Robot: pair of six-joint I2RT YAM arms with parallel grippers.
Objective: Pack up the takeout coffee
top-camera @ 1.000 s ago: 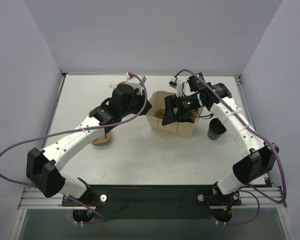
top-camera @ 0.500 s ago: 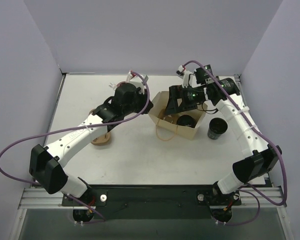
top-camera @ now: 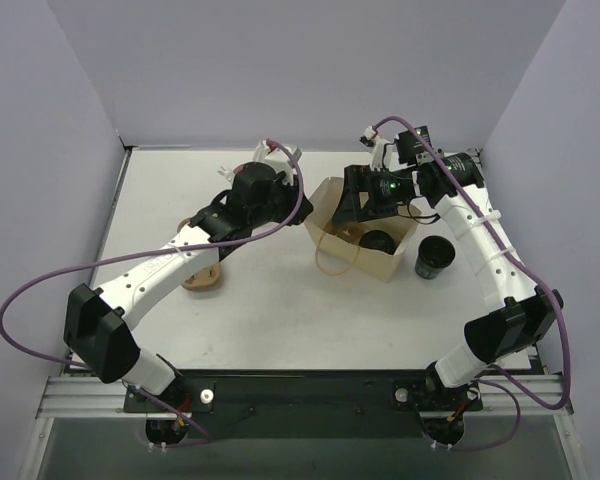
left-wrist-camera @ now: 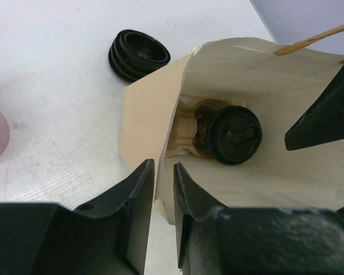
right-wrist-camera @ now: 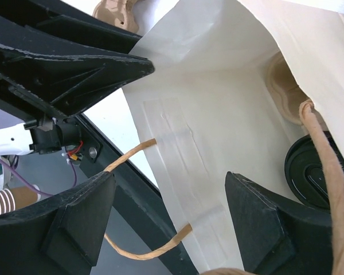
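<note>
Opened wider, bag [top-camera: 368, 263] mouth upward; cup [top-camera: 377, 241] upright

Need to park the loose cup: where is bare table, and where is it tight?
Widest bare table lies between the paper bag and the near edge, right of the brown disc. The far left corner is bare too. Tight: the bag mouth, with left gripper on its rim and right gripper above, and the loose cup beside it.
</note>
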